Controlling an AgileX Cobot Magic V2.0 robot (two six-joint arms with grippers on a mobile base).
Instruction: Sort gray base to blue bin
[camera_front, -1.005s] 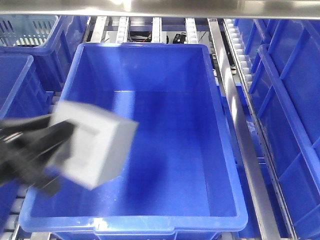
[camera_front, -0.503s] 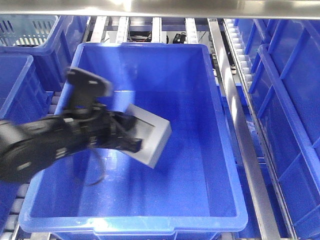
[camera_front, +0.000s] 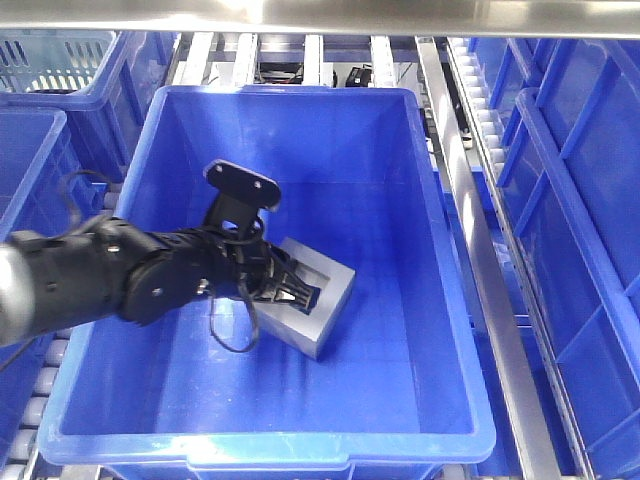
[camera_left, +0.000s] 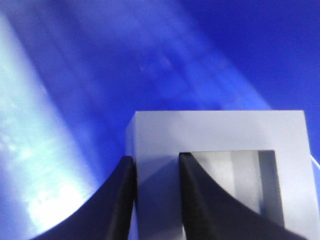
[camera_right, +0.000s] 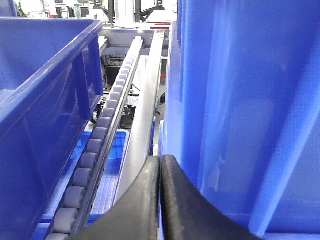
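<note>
My left tool (camera_front: 292, 290) grips the gray base (camera_front: 318, 300) (one wall pinched) inside the blue bin (camera_front: 430, 300); right tool (camera_right: 160, 200) closed, empty.

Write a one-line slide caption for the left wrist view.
Left pincer grips one wall of the gray base, one finger inside its square recess, over the blue bin floor.
</note>
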